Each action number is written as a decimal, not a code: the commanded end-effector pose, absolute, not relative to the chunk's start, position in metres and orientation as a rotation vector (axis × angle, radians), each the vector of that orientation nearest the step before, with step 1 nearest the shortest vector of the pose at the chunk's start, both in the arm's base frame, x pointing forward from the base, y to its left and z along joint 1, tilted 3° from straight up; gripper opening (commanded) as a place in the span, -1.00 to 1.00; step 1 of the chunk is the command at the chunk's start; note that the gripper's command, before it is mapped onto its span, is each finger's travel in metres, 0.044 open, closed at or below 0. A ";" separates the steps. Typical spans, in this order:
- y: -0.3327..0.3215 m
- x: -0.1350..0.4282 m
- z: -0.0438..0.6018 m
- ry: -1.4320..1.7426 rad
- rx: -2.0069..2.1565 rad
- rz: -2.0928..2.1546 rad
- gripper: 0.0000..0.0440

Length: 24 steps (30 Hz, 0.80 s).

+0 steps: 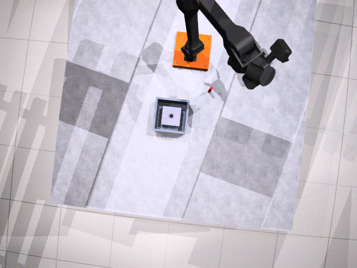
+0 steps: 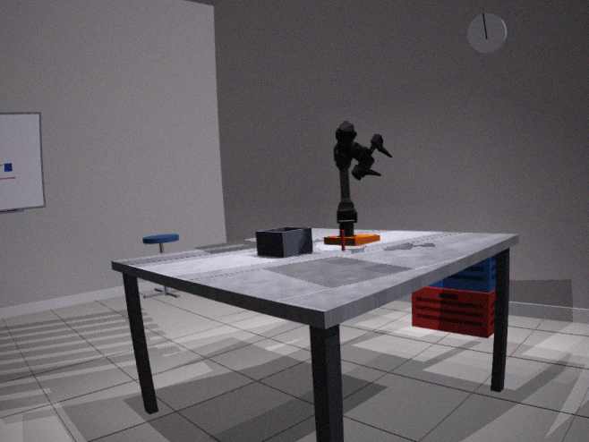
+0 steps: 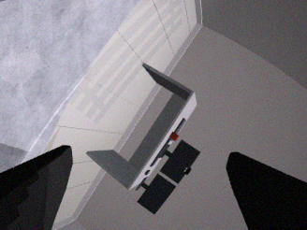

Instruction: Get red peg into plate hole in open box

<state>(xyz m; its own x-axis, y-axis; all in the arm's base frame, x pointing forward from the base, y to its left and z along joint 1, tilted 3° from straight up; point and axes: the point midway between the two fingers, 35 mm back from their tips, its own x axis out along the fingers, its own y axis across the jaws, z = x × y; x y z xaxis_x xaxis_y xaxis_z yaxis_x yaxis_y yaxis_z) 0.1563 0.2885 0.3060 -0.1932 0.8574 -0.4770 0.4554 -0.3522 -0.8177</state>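
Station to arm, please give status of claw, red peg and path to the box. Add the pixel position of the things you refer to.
Claw (image 2: 386,165) (image 3: 153,159) open, nothing held, raised above table. Red peg (image 1: 210,89) (image 2: 343,240) upright on table, outside open box (image 1: 153,116) (image 2: 269,243). Nothing seen blocking between them.
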 end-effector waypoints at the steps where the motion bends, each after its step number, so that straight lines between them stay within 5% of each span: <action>1: 0.287 0.157 0.308 -1.487 -1.727 1.556 0.90; 24: 0.261 0.164 0.290 -0.554 -1.468 1.661 1.00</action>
<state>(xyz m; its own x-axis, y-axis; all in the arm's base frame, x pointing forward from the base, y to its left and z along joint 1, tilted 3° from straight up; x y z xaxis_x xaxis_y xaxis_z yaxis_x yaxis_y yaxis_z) 0.1633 0.2662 0.2975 0.0073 0.8239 -0.5668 -0.1755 -0.5569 -0.8118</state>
